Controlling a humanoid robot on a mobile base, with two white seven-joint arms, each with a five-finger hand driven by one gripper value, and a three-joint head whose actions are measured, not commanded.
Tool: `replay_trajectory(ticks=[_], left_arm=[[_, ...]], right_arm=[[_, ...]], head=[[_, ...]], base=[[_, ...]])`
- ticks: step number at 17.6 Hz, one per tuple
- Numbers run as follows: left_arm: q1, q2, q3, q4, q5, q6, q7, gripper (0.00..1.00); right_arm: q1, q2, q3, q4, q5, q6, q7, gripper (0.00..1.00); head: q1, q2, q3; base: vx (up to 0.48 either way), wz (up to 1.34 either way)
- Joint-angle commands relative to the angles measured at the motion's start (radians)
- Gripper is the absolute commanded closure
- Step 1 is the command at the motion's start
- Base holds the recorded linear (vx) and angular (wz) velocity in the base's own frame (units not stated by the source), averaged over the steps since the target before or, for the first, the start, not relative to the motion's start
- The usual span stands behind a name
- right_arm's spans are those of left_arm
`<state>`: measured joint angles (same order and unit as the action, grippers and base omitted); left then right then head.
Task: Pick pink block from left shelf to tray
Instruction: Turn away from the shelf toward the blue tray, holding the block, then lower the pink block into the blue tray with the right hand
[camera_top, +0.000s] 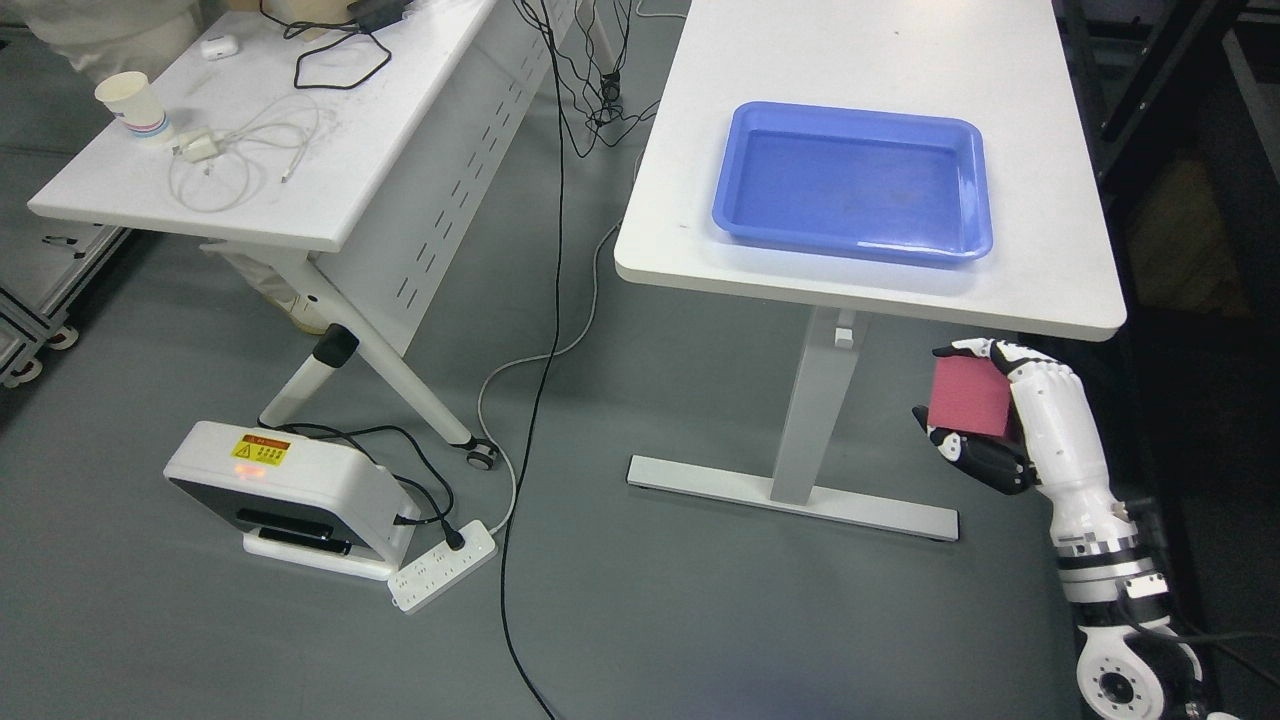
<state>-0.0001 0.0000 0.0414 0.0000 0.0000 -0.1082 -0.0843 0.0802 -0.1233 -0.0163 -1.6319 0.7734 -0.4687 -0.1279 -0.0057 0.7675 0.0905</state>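
My right hand (985, 420), white with black finger joints, is clamped on the pink square block (970, 397): my fingers (975, 350) hook over its top edge and my thumb presses up from beneath, so the block's flat face looks toward the camera. My arm comes up from the lower right corner. I hold the block in the air, below the near edge of the white rectangular table (870, 285) and to the right of its grey metal leg (815, 410). Above my hand, on that tabletop, sits the blue shallow plastic tray (745, 205), well apart from the block. Far to my left stands a second white table (300, 210) carrying a white paper cup (130, 103) and loose white cables (240, 150). On the grey floor to my left lie a white box-shaped device (290, 490) and a white power strip (440, 565).
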Motion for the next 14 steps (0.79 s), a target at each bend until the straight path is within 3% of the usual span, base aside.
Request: replay_trajectory(ticks=[1,14], left_arm=[[-0.024,0.017,0.0,-0.017,-0.002,-0.001,0.0,0.0],[-0.023,0.017,0.0,-0.017,-0.002,-0.001,0.0,0.0]], right_arm=[[-0.002,0.005,-0.014,0.0,0.001,-0.001,0.002,0.91],[-0.008,0.017,-0.014,0.001,0.001,0.005,0.022,0.88]], head=[[0.0,0.0,0.0],[0.0,0.0,0.0]], base=[[0.388,0.01],[0.322,0.04]])
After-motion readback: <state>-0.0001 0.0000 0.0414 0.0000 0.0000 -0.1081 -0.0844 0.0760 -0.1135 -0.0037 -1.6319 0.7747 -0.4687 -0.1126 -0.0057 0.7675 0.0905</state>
